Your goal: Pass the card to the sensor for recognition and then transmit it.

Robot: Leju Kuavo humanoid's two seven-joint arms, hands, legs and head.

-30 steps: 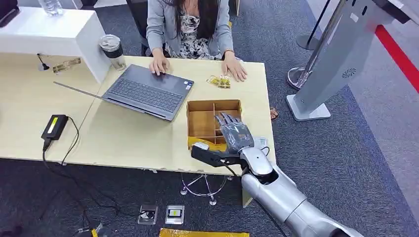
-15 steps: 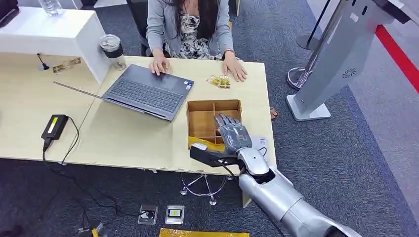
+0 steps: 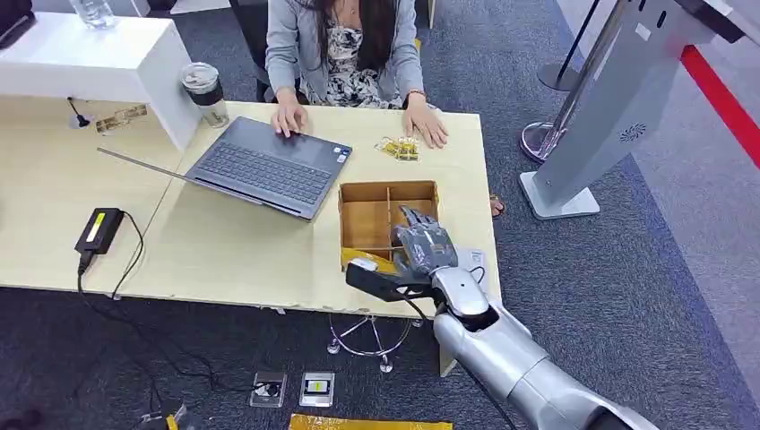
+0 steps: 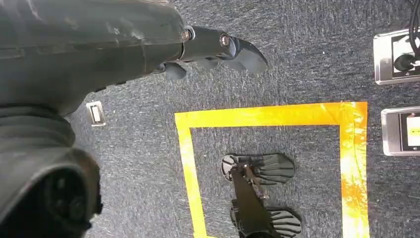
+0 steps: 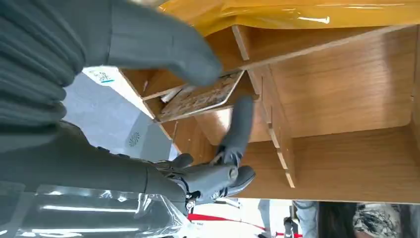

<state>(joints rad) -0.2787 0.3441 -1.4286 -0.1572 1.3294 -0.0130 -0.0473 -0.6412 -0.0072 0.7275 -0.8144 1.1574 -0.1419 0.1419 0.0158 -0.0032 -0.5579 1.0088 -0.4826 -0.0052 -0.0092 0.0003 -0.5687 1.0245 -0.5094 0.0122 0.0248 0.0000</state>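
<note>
A wooden divided box (image 3: 367, 222) stands near the table's right front corner. My right hand (image 3: 425, 248) reaches down into its near right compartment. In the right wrist view a patterned card (image 5: 198, 97) lies tilted in that compartment. The thick thumb (image 5: 163, 47) presses on its upper edge and a dark finger (image 5: 238, 130) hooks its far end, so the hand pinches the card. My left hand (image 4: 213, 47) hangs over the carpet, holding nothing, its fingers slightly apart.
A person sits across the table, hands at an open laptop (image 3: 269, 166) and beside small gold cards (image 3: 399, 148). A black device (image 3: 97, 228) with a cable lies at the left. A grey kiosk stand (image 3: 618, 116) rises at the right. Yellow film (image 3: 369, 260) covers the box's front.
My right hand has sunk a little into the box, its fingers curling in more. The person and the table things have stayed put.
</note>
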